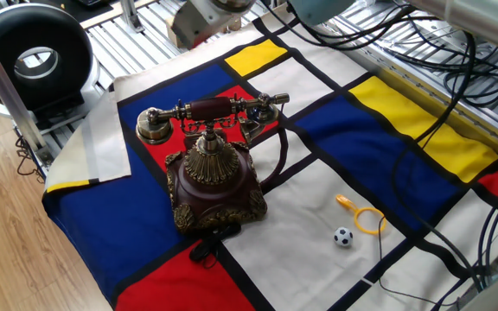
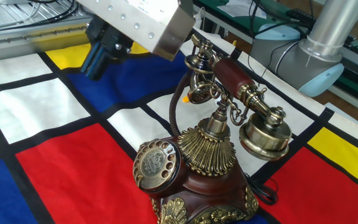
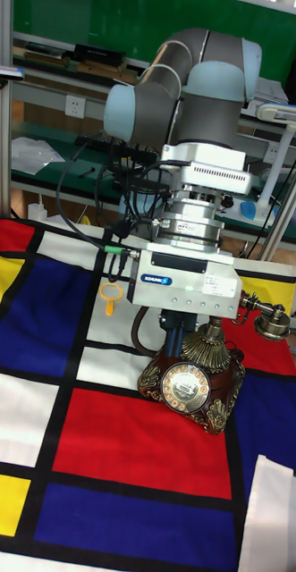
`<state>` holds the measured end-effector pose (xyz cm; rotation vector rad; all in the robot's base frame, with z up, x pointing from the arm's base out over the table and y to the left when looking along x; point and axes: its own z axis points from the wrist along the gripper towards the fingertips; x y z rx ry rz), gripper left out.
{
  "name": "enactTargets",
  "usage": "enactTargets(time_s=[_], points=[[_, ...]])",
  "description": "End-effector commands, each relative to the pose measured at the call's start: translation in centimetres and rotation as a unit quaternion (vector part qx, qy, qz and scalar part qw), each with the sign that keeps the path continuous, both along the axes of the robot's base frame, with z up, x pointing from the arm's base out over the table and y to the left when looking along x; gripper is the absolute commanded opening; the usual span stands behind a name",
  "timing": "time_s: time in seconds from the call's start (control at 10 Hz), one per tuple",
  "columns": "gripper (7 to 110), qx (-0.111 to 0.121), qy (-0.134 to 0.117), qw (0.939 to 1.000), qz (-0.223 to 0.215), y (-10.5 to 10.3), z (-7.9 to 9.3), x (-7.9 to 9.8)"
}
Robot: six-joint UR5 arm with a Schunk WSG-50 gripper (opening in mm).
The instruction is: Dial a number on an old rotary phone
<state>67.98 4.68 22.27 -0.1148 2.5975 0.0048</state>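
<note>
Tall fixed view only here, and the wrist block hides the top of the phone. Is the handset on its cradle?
Observer: Yes. In the other fixed view the handset lies across the brass cradle of the old rotary phone.
Operator: Pincer touching the dial?
Observer: No. The pincer hangs over a blue patch of the cloth, apart from the dial. It is nearly shut.
Operator: Anything else on the cloth?
Observer: A small ball lies beside the yellow ring, away from the phone.
</note>
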Motion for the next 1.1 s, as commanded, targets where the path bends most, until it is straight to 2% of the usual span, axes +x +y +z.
enactTargets(time_s=[0.0, 0.1, 0.3, 0.6, 0.7, 0.8, 0.9, 1.0], points=[[7, 0.008, 0.006, 0.9997, -0.021, -0.3, 0.5, 0.0], [7, -0.003, 0.002, 0.9998, -0.021, -1.2, 0.9, 0.2], [7, 0.019, 0.008, 0.9996, -0.019, -0.3, 1.2, 0.0], [7, -0.013, 0.064, 0.9979, -0.001, -0.8, -0.4, -2.4], [7, 0.006, 0.099, 0.9950, 0.013, 0.5, -0.2, -4.0], [7, -0.011, 0.097, 0.9948, 0.028, 0.1, 0.5, -4.1], [7, -0.046, 0.065, 0.9960, 0.040, -1.3, 1.3, -2.6], [7, -0.106, 0.016, 0.9923, 0.063, -3.3, 2.9, -0.4]])
